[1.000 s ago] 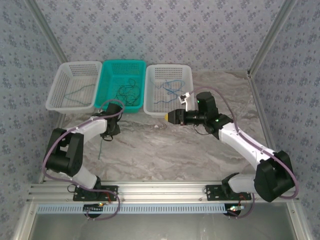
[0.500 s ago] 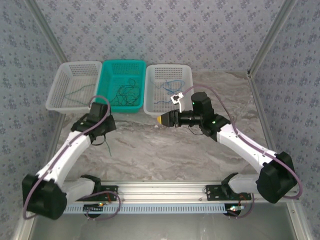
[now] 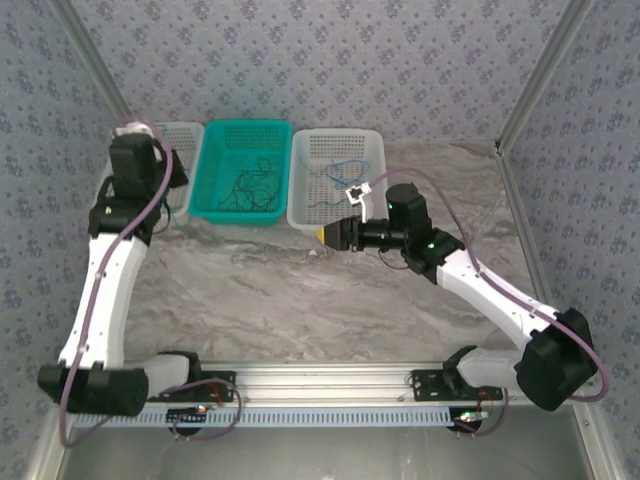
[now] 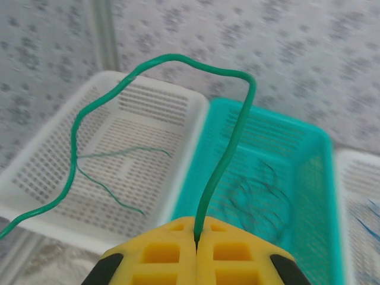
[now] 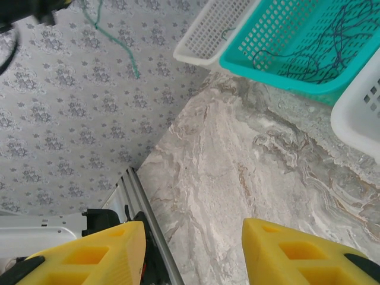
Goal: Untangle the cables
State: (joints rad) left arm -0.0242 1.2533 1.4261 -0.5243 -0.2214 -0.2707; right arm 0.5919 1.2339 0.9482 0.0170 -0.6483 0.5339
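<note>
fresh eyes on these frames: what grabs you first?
The left gripper, shut on a green cable that loops up out of the jaws, with the left white basket behind it. Next, the teal basket in the middle of the row, holding a tangle of dark cables. The right gripper hovers open above the marble table.

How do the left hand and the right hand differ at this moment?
The left hand is shut on the green cable; the right hand is open and holds nothing. The left hand is up by the left white basket; the right hand is over the marble table. Both have yellow fingers.
</note>
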